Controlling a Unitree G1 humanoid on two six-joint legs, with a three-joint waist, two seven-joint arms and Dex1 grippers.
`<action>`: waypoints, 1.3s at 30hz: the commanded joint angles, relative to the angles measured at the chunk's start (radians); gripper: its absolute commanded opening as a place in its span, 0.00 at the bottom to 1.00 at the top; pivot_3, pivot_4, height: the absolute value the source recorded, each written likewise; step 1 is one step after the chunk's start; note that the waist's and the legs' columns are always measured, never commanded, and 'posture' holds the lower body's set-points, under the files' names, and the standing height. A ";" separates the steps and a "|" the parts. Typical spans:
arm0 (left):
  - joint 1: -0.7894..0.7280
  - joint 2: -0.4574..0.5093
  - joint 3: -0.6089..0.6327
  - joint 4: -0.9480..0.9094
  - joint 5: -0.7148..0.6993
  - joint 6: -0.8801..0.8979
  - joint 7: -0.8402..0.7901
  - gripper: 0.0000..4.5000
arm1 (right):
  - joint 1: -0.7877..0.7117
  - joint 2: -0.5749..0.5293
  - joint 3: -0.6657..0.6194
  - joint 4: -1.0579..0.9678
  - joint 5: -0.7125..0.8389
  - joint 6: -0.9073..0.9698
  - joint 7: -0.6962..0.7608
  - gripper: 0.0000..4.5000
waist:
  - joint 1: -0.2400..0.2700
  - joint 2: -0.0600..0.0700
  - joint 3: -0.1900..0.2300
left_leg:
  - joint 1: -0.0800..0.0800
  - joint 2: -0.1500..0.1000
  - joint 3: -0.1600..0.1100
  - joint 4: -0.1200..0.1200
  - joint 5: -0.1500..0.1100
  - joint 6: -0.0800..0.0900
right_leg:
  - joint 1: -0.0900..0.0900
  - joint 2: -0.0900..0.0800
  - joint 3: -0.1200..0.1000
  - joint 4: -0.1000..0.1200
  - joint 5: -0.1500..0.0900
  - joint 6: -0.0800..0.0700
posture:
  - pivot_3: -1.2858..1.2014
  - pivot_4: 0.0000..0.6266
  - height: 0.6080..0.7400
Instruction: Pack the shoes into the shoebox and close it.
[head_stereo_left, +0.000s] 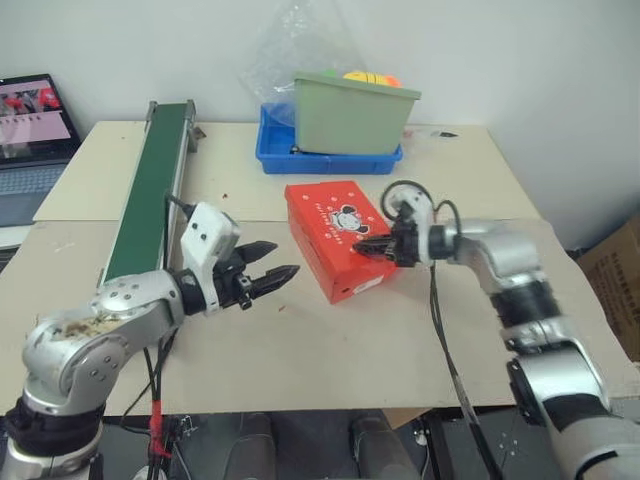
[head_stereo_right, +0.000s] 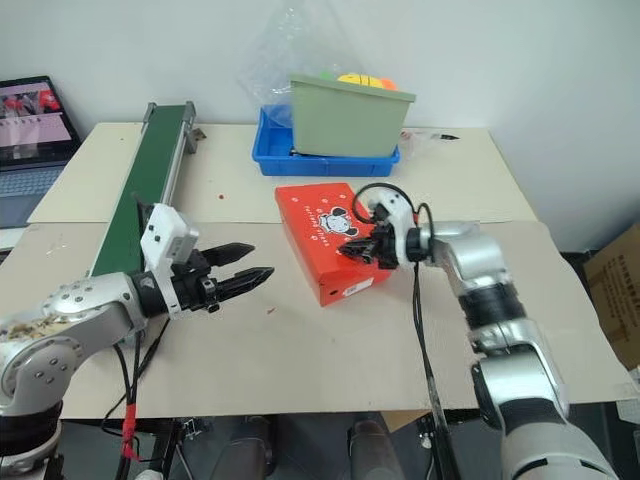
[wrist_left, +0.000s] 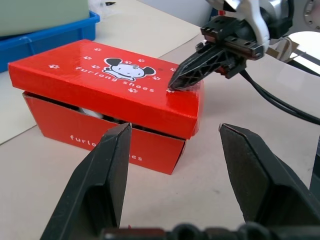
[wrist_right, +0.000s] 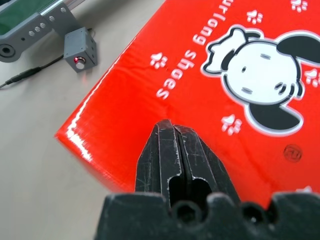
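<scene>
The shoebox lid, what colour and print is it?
Red shoebox lid with white paw prints and a cartoon dog, clearest in the right wrist view.

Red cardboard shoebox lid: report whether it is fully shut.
Not fully shut. The red cardboard shoebox lid is down, but a dark gap remains along its front edge.

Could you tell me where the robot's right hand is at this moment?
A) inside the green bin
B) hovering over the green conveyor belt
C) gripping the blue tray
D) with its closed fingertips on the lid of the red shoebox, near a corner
D: the right hand has its fingers shut together, the tip pressing on the shoebox lid near a corner.
</scene>
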 joint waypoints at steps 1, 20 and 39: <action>0.027 -0.012 0.038 -0.078 -0.027 0.002 0.054 0.66 | -0.126 0.052 -0.013 0.191 -0.051 -0.119 -0.005 0.01 | 0.000 0.000 0.000 | 0.000 0.000 0.000 0.000 0.000 0.000 | 0.000 0.000 0.000 0.000 0.000 0.000 | 0.52 0.24 1.00; 0.137 -0.051 0.178 -0.105 0.063 0.051 0.297 0.66 | -0.173 0.223 0.077 0.586 -0.330 -0.421 -0.063 0.01 | -0.002 0.000 -0.001 | 0.005 0.000 -0.001 -0.001 0.000 0.000 | 0.004 0.000 -0.001 0.001 0.000 0.000 | 0.52 0.24 1.00; 0.136 -0.036 0.212 -0.151 0.017 0.102 0.351 0.66 | -0.246 0.251 0.029 0.654 -0.394 -0.519 -0.105 0.01 | -0.008 -0.009 -0.014 | 0.035 0.000 -0.001 -0.001 -0.006 -0.009 | 0.026 -0.001 -0.001 -0.001 -0.009 -0.005 | 0.52 0.24 1.00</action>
